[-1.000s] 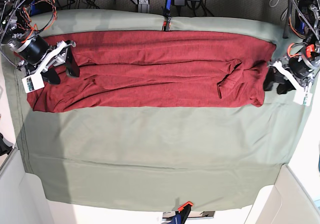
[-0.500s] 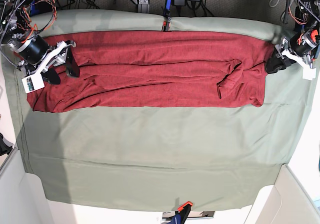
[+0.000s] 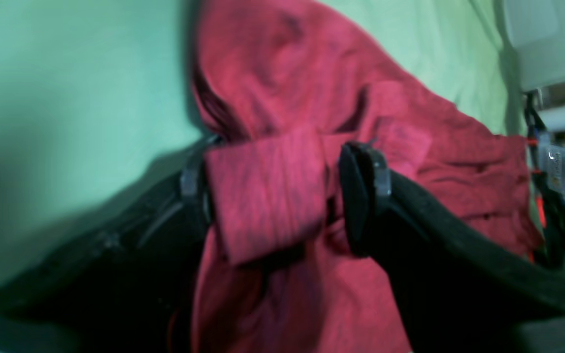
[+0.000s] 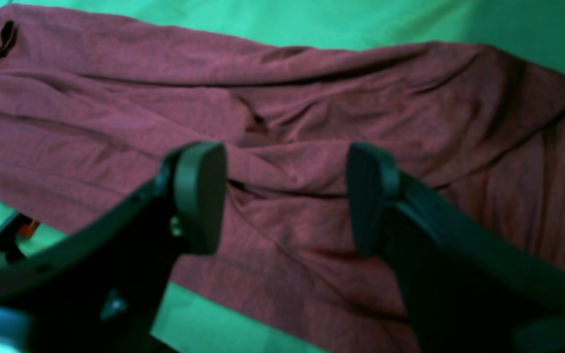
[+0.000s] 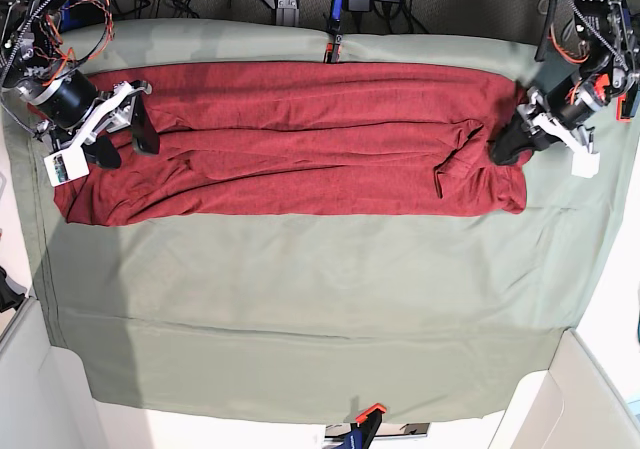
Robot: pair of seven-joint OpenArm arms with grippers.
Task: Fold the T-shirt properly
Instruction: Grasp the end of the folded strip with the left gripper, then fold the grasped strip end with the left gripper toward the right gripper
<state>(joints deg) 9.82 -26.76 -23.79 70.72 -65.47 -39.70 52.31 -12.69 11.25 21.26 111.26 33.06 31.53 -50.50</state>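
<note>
A: Left gripper (image 3: 272, 196) stands wide with a T-shirt (image 5: 300, 139) fold between its jaws; right gripper (image 4: 282, 196) gapes empty above the opposite end.

B: If it pinches one layer only, I'd guess the shirt, stretched across the green sheet (image 5: 300, 309), bunches unevenly.

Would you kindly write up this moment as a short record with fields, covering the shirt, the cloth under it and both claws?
T-shirt: dark red, lying as a long, wrinkled band across the far half of the cloth
Green cloth: spread under the shirt
Left claw: open, with a folded edge of the shirt between its fingers, at the shirt's right end in the base view
Right claw: open, over the shirt's left end in the base view, gripping nothing
Fold: not finished
</note>
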